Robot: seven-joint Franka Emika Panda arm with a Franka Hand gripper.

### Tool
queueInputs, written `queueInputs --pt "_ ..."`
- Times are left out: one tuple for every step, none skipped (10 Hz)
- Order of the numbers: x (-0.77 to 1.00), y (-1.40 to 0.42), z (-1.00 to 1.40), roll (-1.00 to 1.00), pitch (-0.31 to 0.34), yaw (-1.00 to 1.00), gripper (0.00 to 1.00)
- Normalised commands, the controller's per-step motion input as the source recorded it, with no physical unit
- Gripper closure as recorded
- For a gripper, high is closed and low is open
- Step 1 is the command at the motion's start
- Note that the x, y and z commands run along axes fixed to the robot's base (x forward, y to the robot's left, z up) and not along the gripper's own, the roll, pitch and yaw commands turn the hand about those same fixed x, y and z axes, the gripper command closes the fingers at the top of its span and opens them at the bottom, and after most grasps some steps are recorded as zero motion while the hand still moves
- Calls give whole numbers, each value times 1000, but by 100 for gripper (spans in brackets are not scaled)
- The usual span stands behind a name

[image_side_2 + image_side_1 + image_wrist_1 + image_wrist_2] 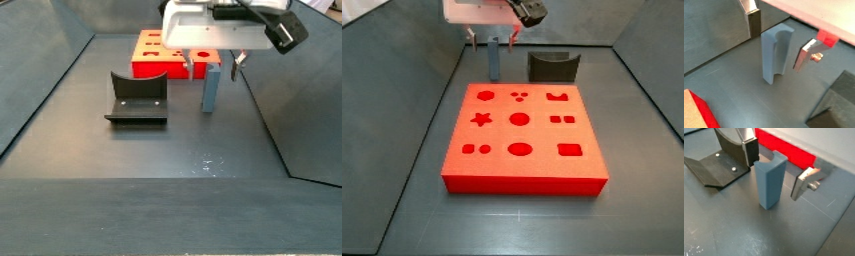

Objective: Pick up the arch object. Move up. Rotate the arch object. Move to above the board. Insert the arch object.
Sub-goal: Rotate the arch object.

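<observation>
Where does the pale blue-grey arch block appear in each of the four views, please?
Wrist view: arch block stands upright mid-frame, between the gripper fingers.
Wrist view: the block again stands at centre.
Side view: it stands near the top, behind the red board.
Side view: it stands right of the fixture.
Shared landmark: the board's red edge.

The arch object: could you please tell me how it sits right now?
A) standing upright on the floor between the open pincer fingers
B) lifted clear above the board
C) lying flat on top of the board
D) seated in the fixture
A: the arch object stands on end on the grey floor, the pincer fingers either side with gaps showing, beside the board and fixture.
</observation>
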Motion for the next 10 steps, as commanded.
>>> queueInputs --pt "-19 1 1000 -125 -15 -12 0" --pt "-32 6 883 -116 7 -15 0" --pt "-25 11 732 -103 19 -21 0" --pt "-17 14 504 -83 30 -27 0" --pt "-11 16 321 -68 33 -28 0" --pt "0 0 0 -8 6 -1000 0" --pt "11 1 -68 -7 6 -1000 0" --pt "28 4 -54 -8 4 -1000 0" --pt "30 5 -38 -9 3 -1000 0" --pt "30 9 -35 -9 3 -1000 0"
